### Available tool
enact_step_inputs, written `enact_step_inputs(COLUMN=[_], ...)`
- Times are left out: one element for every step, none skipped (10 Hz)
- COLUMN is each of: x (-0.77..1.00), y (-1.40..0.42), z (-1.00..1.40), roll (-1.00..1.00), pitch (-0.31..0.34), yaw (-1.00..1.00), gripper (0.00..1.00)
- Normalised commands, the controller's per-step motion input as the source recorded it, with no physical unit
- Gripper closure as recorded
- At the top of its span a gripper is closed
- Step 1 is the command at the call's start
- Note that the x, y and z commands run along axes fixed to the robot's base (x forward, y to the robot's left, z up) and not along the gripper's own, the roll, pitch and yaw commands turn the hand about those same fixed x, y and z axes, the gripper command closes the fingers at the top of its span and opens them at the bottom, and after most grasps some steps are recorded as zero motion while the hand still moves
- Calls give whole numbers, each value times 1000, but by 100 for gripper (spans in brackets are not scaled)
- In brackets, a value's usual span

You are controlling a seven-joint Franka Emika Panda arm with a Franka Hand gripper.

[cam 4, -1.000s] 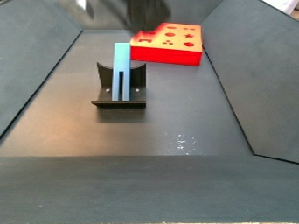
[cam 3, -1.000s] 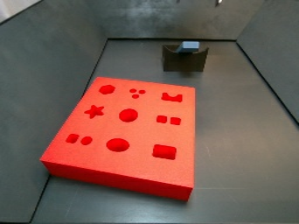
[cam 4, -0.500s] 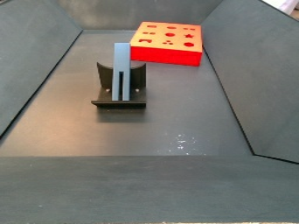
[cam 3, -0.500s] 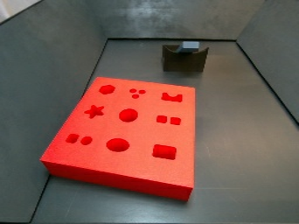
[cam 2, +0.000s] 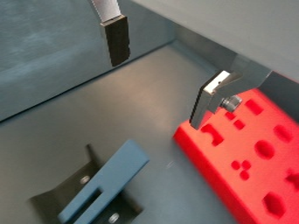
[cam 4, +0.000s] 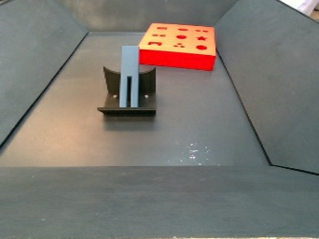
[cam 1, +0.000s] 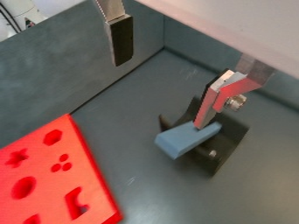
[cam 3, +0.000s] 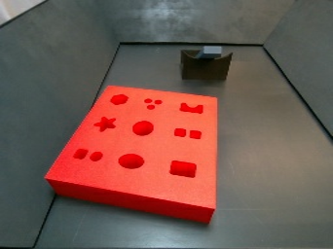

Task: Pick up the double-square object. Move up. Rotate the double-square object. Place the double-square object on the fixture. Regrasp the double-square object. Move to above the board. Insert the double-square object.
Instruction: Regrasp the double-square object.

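Note:
The slate-blue double-square object (cam 4: 131,77) leans at a slant in the notch of the dark fixture (cam 4: 127,103), held by nothing. Both also show in a side view, the object (cam 3: 209,52) on top of the fixture (cam 3: 203,66) at the back wall. The red board (cam 3: 136,146) lies flat on the floor; it is far behind the fixture in a side view (cam 4: 178,47). My gripper (cam 1: 170,74) is open and empty, high above the floor, and the object (cam 1: 187,138) sits below one finger. It also shows in a wrist view (cam 2: 162,74), where the object (cam 2: 111,179) lies off to the side. No side view shows the gripper.
Grey sloping walls (cam 4: 50,65) enclose the dark floor (cam 4: 187,131) on all sides. The board's corner (cam 1: 47,175) lies near the fixture (cam 1: 219,147) in a wrist view, with a strip of floor between them.
The gripper, blurred at the top of a side view one second ago, has risen out of both side views. The object, fixture and board have not moved.

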Motion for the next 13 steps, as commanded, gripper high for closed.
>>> enact_step_inputs(x=[-8, -4, -5, 0, 15, 26, 44, 55, 65, 78, 92, 96, 99], y=[-15, -20, -18, -19, -21, -24, -26, -28, -34, -35, -41, -42, -49], z=[9, 12, 10, 9, 2, -3, -3, -1, 4, -1, -5, -7, -4], roll=[1000, 1000, 1000, 1000, 1000, 1000, 1000, 1000, 1000, 1000, 1000, 1000, 1000], pitch=[-6, -7, -4, 2, 9, 18, 32, 45, 62, 81, 113, 140, 168], yaw=[33, 34, 35, 37, 38, 40, 44, 48, 53, 60, 76, 93, 122], gripper=[0, 0, 0, 0, 0, 0, 0, 0, 0, 0, 0, 0, 0])
